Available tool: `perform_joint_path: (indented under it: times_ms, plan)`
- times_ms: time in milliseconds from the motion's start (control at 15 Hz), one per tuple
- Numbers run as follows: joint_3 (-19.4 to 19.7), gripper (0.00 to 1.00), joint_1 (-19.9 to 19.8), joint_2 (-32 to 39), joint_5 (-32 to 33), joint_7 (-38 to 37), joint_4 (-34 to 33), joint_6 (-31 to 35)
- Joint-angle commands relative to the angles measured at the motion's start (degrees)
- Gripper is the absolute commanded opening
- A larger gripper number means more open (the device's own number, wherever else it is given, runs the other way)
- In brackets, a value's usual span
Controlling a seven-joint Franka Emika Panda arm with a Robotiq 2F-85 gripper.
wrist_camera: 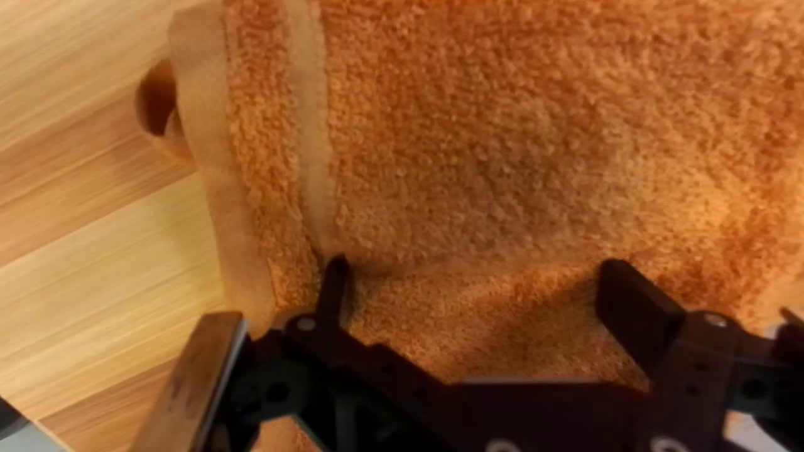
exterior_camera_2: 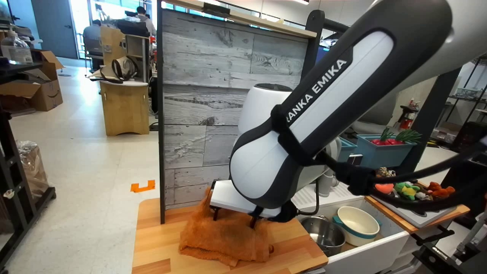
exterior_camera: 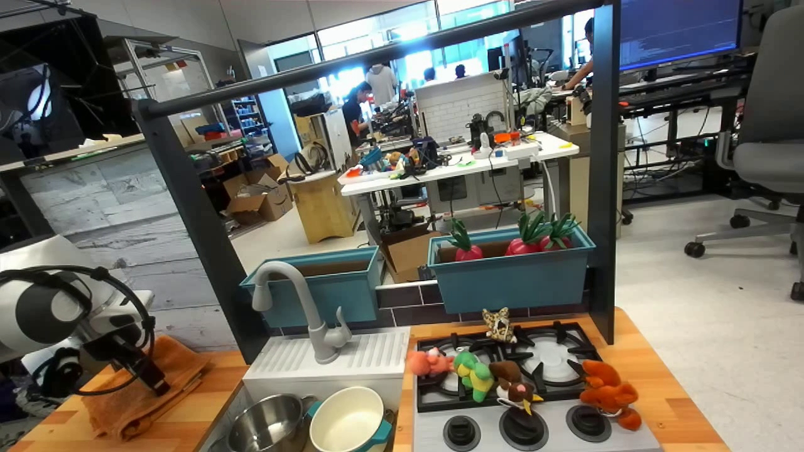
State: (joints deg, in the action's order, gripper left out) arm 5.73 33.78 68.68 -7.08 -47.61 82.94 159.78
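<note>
In the wrist view, the folded orange towel (wrist_camera: 502,144) lies beneath the gripper (wrist_camera: 475,267), spreading toward twelve o'clock beyond its fingers (wrist_camera: 634,307), which stand wide apart, gripping nothing; wooden counter (wrist_camera: 94,251) shows at nine o'clock.

white capitals (exterior_camera_2: 329,78) on the near robot arm (exterior_camera_2: 354,72) in an exterior view are spelling "ranka emika", a black strap (exterior_camera_2: 279,114) covering their start, while a far-left cardboard box (exterior_camera_2: 47,92) there is bearing a curved mark, and a far-right monitor (exterior_camera: 678,31) in an exterior view is showing lines too small to read.
</note>
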Motion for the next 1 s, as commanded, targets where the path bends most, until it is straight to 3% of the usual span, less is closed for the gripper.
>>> perform_joint_path:
  times_ms: [0,67,267,467,733,933]
  plan:
    - [-0.8,1.00,-1.3,-0.6,0.8,1.0,0.8,-1.4]
    - [1.4,1.00,-0.3,-0.3,1.1,-0.7,1.5,-1.5]
    - [2.5,1.00,0.1,1.5,1.9,-1.3,0.9,-3.5]
    - [1.2,1.00,1.9,3.0,3.7,-0.3,-0.1,-2.2]
    - [-3.8,1.00,5.0,3.8,4.5,1.4,-0.6,1.7]
    - [-3.5,1.00,6.6,4.6,4.2,1.9,-2.4,2.6]
